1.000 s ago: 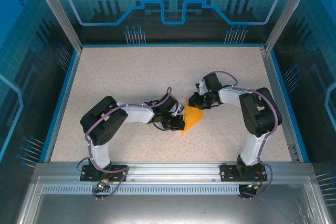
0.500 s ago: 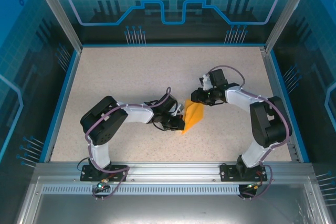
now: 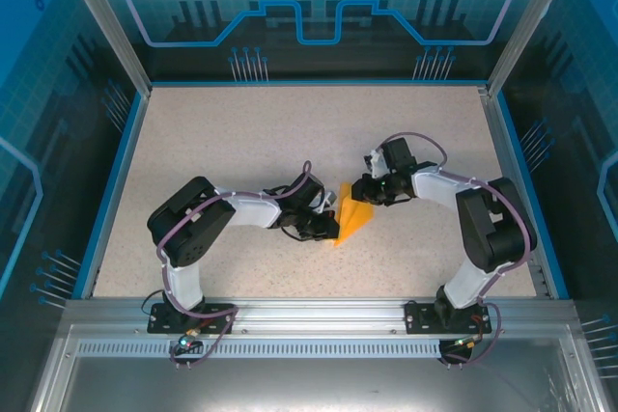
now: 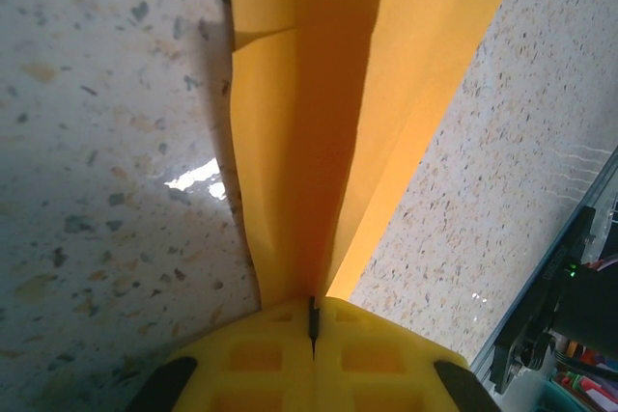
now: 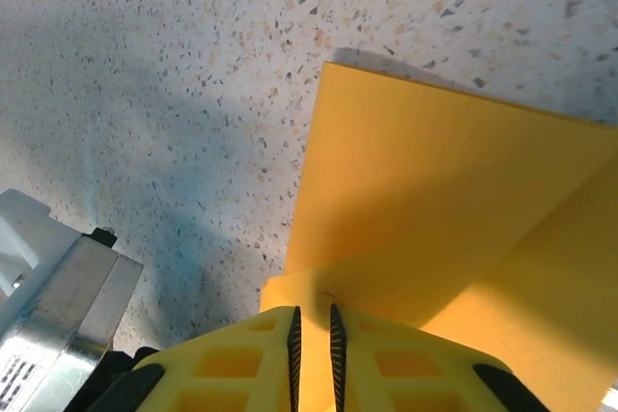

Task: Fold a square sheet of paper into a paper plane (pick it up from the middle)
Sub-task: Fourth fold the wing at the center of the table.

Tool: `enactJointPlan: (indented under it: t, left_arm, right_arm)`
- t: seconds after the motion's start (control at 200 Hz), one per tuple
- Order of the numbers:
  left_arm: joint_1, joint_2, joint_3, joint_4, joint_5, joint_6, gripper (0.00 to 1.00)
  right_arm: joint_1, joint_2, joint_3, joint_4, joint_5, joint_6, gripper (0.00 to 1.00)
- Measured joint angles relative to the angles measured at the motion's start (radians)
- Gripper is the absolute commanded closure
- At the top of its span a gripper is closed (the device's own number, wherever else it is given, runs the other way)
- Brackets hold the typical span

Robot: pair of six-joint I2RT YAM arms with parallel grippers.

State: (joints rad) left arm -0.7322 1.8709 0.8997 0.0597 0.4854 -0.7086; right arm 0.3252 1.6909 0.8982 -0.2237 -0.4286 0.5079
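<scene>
Paper plane [image 4: 328, 123]: thin, creased, tapering; table [image 4: 97, 190] speckled.

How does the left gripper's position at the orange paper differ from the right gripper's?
The left gripper has its pads meeting in a thin line on the orange paper; the right gripper shows a narrow slit between its pads, filled with paper. The left gripper pinches the nearer, narrow end; the right gripper hovers part open over the farther, wider end. Both have yellow pads, but only the left clamps the sheet.

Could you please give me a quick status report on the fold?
Left pincer shut on orange paper, at the crease. Right pincer part open over its opposite edge. Paper partly folded. Nothing in the way.
</scene>
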Motion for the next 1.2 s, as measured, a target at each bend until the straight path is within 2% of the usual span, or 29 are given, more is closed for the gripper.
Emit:
enactJointPlan:
  t: [0.275,1.2]
  left_arm:
    - [0.003,-0.001,-0.025,0.050,0.010,-0.027,1.00]
    - [0.003,-0.016,-0.072,0.124,-0.006,-0.084,1.00]
  right_arm:
    - [0.026,0.063,0.000,0.031,-0.006,0.016,0.83]
    - [0.035,0.121,0.030,0.058,-0.011,0.016,0.83]
